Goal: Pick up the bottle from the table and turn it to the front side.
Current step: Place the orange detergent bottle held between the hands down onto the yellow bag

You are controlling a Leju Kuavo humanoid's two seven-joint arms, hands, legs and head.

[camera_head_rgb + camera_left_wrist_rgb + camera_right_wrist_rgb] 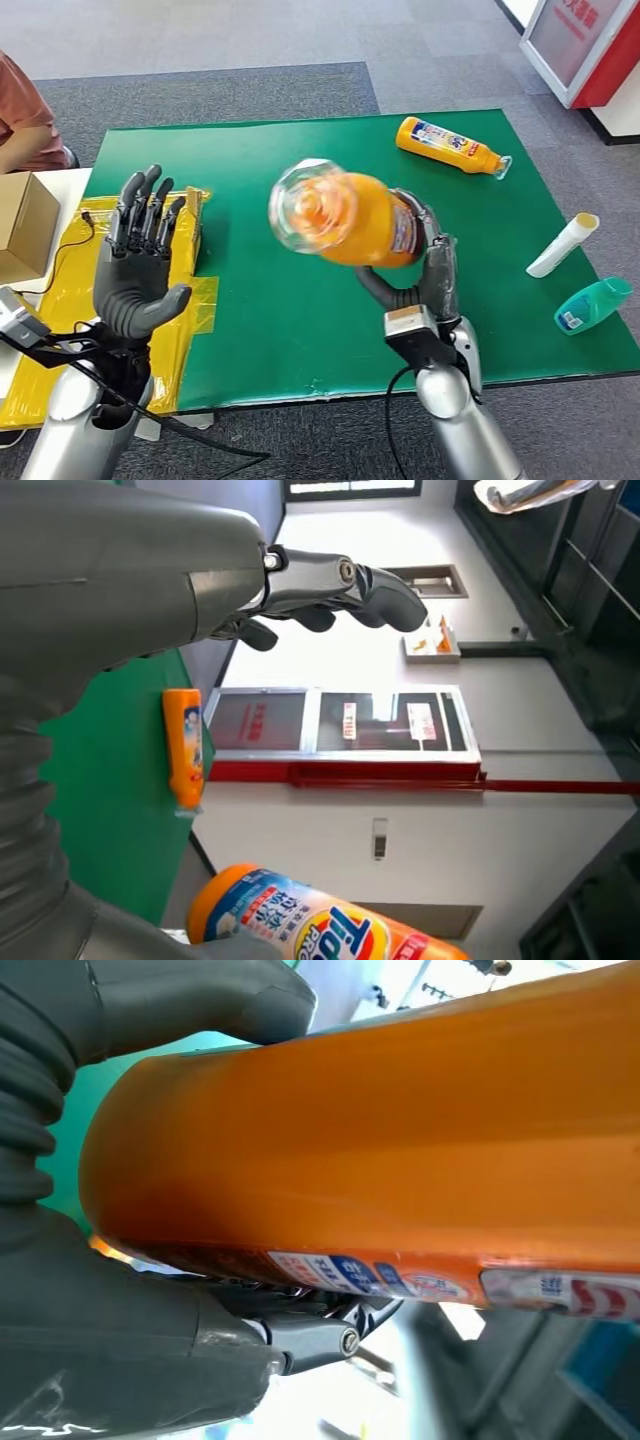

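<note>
My right hand (432,262) grips a big orange detergent bottle (355,218) and holds it lifted over the green mat (256,300), lying roughly level with its clear cap end turned toward me. Up close, the bottle's orange side (377,1130) runs across my right wrist view, with the thumb (204,1000) over it and the label strip (423,1282) along one edge. My left hand (140,265) stands raised and open over the mat's left edge, palm toward the bottle, fingers apart (332,585). The bottle's label (324,930) appears in the left wrist view too.
A second orange bottle (450,146) lies at the mat's far right. A white tube (562,245) and a teal bottle (593,304) lie near the right edge. Yellow sheeting (64,290) and a cardboard box (24,225) sit left. A person's sleeve (23,110) is at far left.
</note>
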